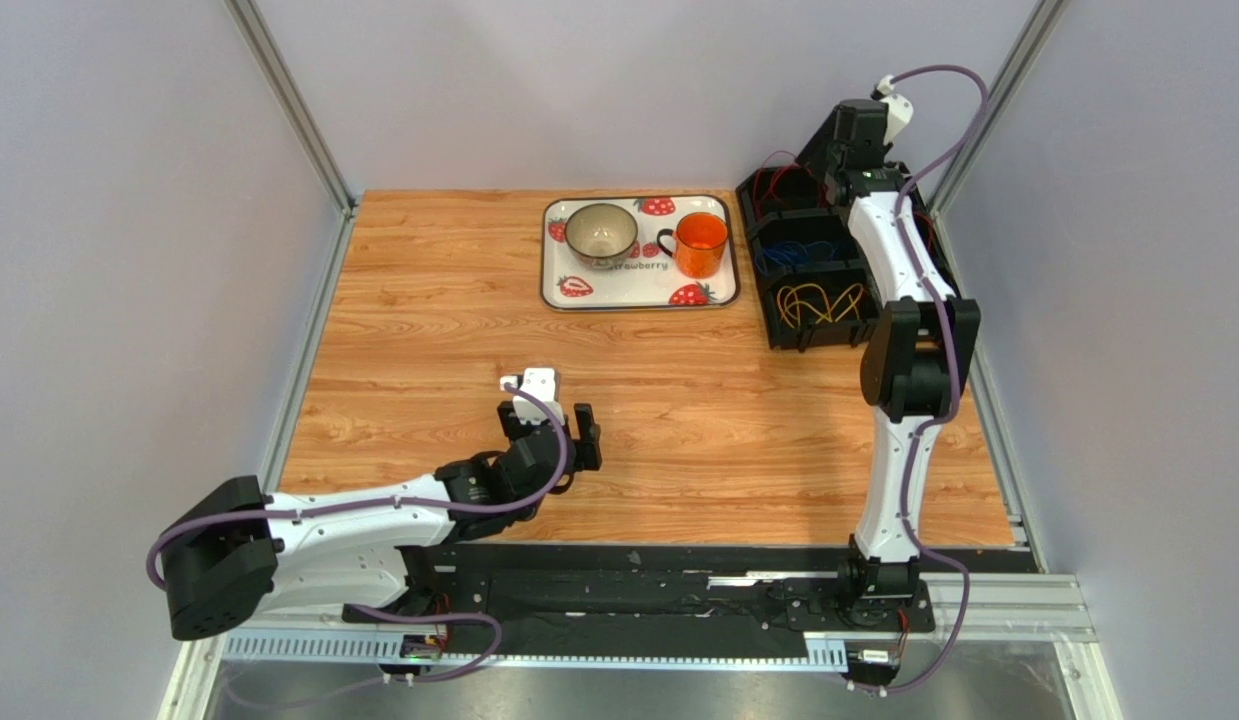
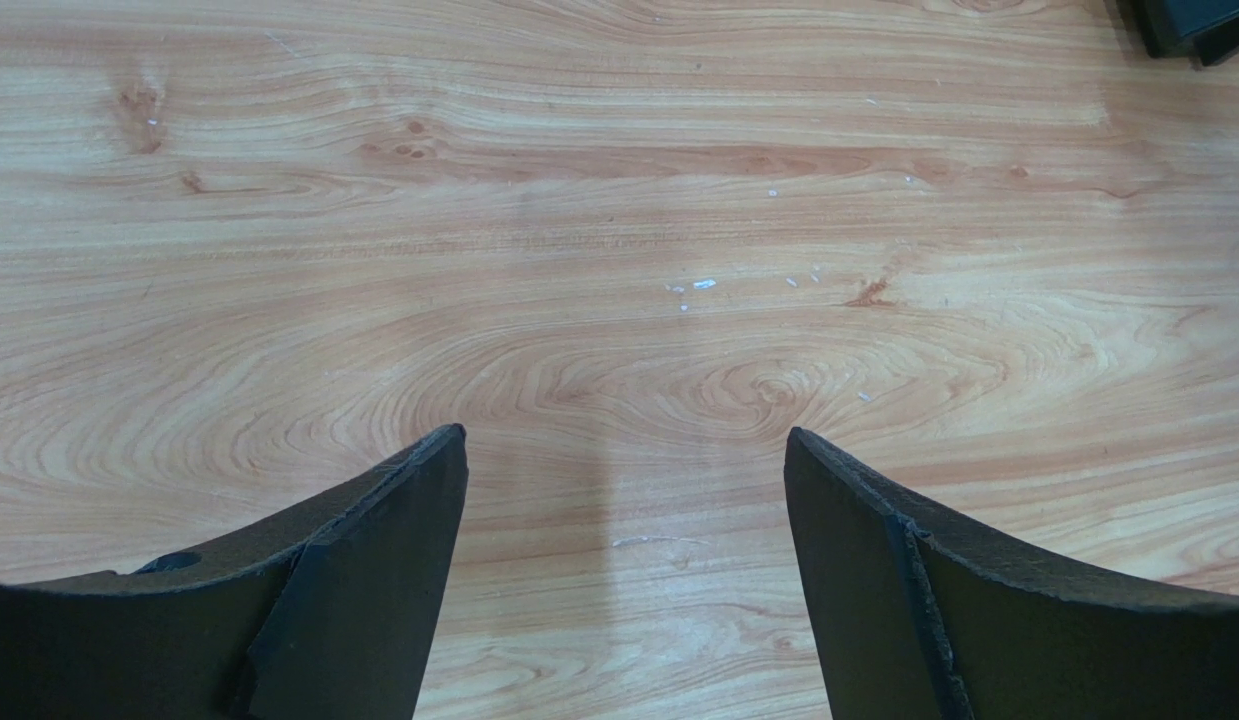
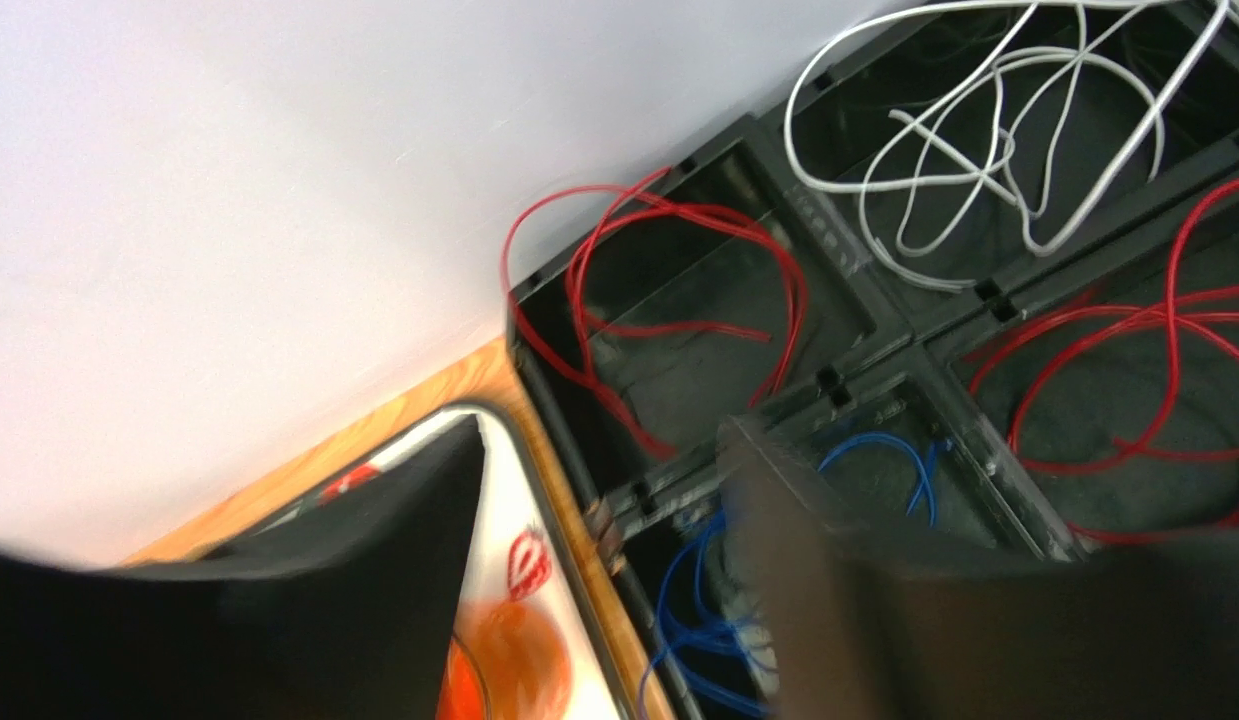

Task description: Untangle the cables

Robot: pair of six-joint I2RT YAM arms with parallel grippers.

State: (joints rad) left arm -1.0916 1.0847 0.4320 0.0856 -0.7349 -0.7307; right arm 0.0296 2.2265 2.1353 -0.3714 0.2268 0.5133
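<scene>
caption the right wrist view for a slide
Right gripper open above a divided bin of red, white and blue cables

**Crockery sitting on a tray**

A strawberry-patterned tray (image 1: pixel 640 303) is lying near the far edge of the wooden table (image 1: pixel 700 405). A bowl (image 1: pixel 600 230) and an orange mug (image 1: pixel 702 243) are standing upright on it, the bowl sitting left of the mug.

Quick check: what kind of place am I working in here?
Probably a lab test cell, not a home: plain grey walls close in a wooden table, with a divided black bin of sorted cables and a tray as props.
</scene>
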